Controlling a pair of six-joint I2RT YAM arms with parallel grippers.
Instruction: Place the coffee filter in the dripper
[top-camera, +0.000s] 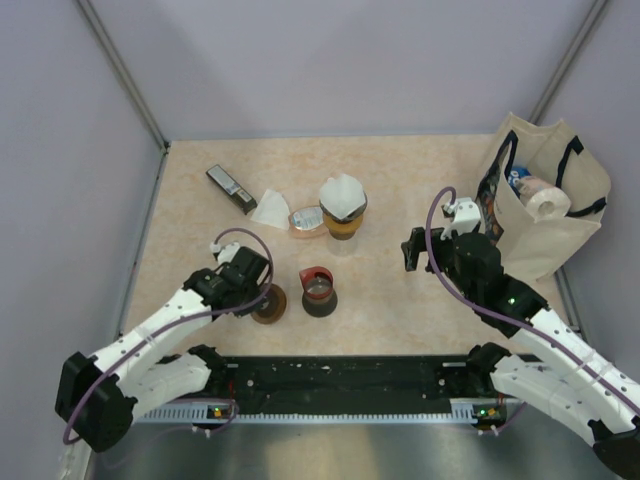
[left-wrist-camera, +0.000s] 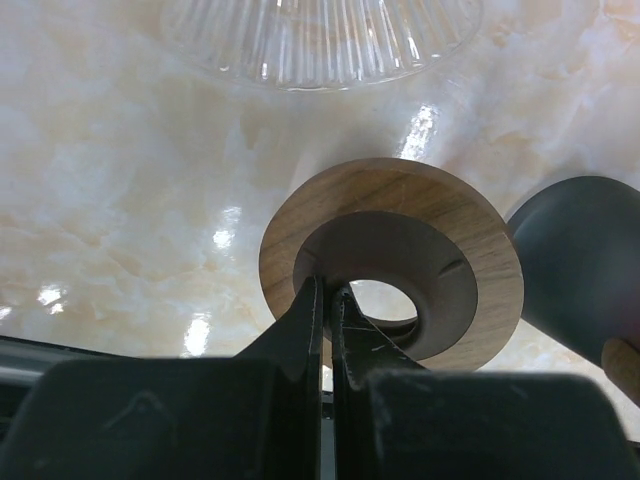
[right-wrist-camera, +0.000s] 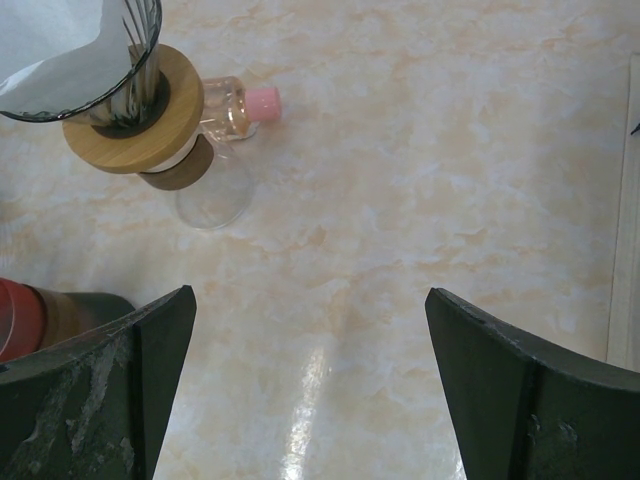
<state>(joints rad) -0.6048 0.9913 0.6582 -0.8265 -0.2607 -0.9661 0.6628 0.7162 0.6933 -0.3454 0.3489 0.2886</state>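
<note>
- Left gripper (left-wrist-camera: 327, 292): fingers pressed together over the near rim of a wooden ring (left-wrist-camera: 470, 250), by the near edge, left of centre. Whether they pinch it cannot be told.
- Right gripper (right-wrist-camera: 308, 300): fingers wide apart and empty, above bare tabletop toward the right edge.
- Coffee filter (right-wrist-camera: 45, 45): white paper standing in the glass dripper (right-wrist-camera: 140, 60), which sits atop a wood-collared carafe (right-wrist-camera: 140, 135) toward the far edge, centre. A second folded filter (top-camera: 272, 208) lies flat beside it, toward the left edge.
- Technique: probably only seating is left. Press the paper lightly and evenly against the dripper wall from above, so the tall carafe does not tip.
</note>
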